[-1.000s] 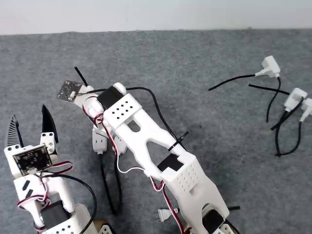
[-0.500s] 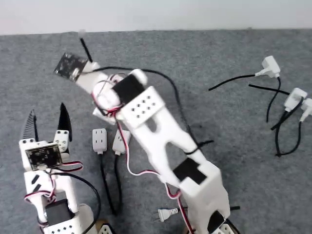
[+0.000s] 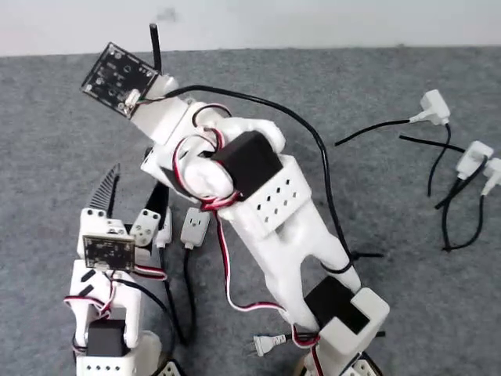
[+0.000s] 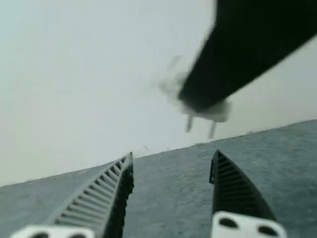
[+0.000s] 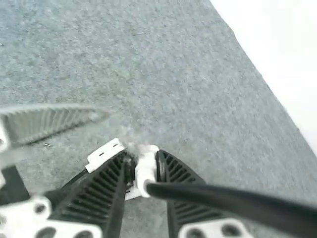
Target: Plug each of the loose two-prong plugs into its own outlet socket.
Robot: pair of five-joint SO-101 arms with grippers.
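right claw [image 5: 143, 155] pinching plug [image 5: 145, 176], left claw [image 4: 173, 155] spread

Plug [image 4: 204, 110] is blurred (outline smeared).

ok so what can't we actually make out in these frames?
Left wrist view: the plug in the right hand is motion-blurred, prongs barely readable.
High view: one outlet socket is mostly hidden behind the left hand.
Right wrist view: blur and the hand's fingers hide the plug's prongs.
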